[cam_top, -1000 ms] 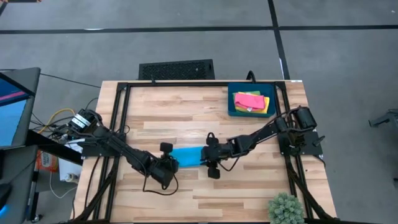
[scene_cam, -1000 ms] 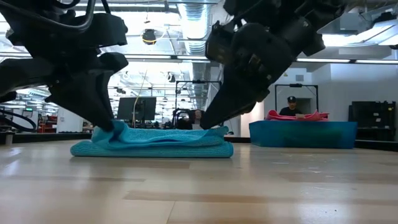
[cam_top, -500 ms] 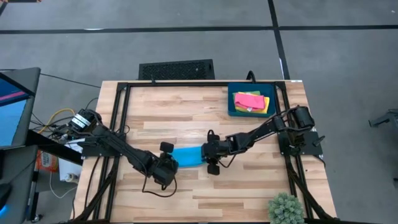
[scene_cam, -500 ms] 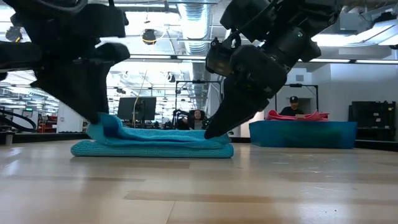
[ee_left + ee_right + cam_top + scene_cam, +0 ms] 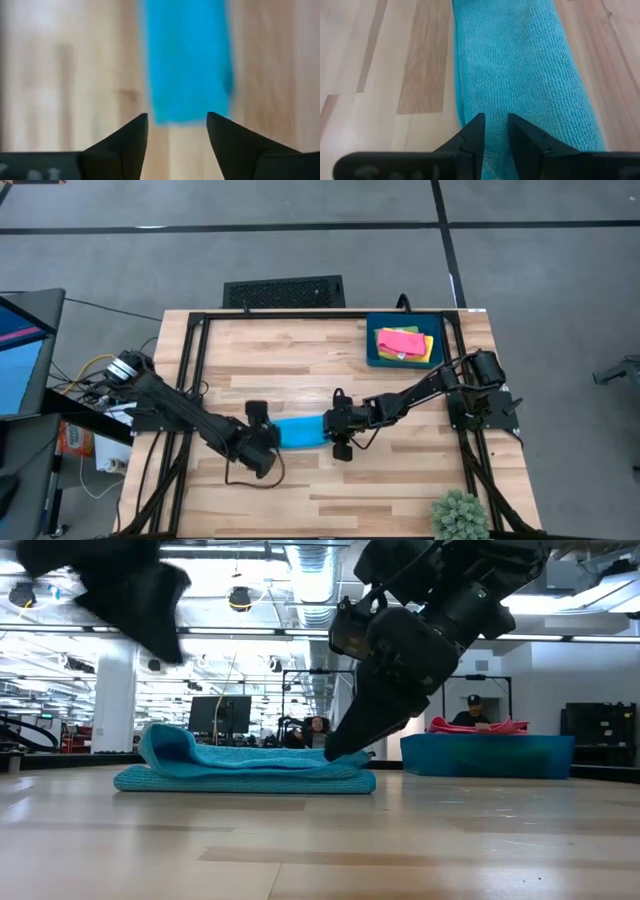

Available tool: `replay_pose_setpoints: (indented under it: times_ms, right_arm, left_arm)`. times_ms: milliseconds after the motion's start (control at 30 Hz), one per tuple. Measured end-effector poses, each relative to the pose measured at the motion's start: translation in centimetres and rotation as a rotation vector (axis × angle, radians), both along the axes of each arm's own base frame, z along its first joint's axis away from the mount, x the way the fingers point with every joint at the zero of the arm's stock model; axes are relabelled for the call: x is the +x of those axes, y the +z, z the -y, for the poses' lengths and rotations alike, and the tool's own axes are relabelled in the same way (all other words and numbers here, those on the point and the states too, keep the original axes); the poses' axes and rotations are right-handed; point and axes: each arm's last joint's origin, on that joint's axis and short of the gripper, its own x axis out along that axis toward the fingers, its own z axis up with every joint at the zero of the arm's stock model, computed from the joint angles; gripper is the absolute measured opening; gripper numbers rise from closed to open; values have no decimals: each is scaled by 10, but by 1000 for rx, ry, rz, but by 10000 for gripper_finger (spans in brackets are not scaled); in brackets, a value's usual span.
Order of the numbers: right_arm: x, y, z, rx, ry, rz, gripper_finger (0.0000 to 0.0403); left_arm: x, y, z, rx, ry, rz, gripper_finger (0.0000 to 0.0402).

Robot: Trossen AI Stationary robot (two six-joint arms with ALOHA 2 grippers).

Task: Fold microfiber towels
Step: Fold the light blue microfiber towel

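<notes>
Pinching blue towel [image 5: 245, 767] end: right fingers [image 5: 492, 131], contact partly hidden; left fingers [image 5: 177, 131] apart, empty.

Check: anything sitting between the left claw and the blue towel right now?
Nothing visible. The left claw hangs open above the blue towel, at its left end, with only bare table around. The right claw rests on the towel's other end. The blue tray sits far off at the back right corner.

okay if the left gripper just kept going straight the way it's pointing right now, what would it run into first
Most likely the blue microfiber towel. The left gripper is open and raised clear of the table, and its wrist view shows the towel's near end straight ahead between the fingers. Depth is unclear, so it might meet the wooden table just short of it.
</notes>
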Motion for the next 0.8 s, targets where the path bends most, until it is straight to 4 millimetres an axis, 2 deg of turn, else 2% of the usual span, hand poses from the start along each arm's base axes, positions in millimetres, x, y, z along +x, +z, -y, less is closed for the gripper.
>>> replay_pose_setpoints:
  times_ms: [133,233,433,533,633,800]
  right_arm:
    - [1,1,0,2,0,8,107]
    - [1,1,0,2,-1,8,107]
    - [0,0,0,3,-1,6,107]
    - [1,0,0,3,-1,7,107]
    - [1,0,0,3,-1,7,107]
    - [1,0,0,3,-1,7,107]
  left_arm:
    - [3,20,-5,-64,228,428,185]
    - [6,4,-8,-177,242,551,158]
    - [-9,-41,-17,-308,289,520,57]
    - [-16,-53,-19,-365,298,493,12]
    - [-19,-59,-18,-408,256,448,9]
    - [-28,-67,-23,-351,253,354,12]
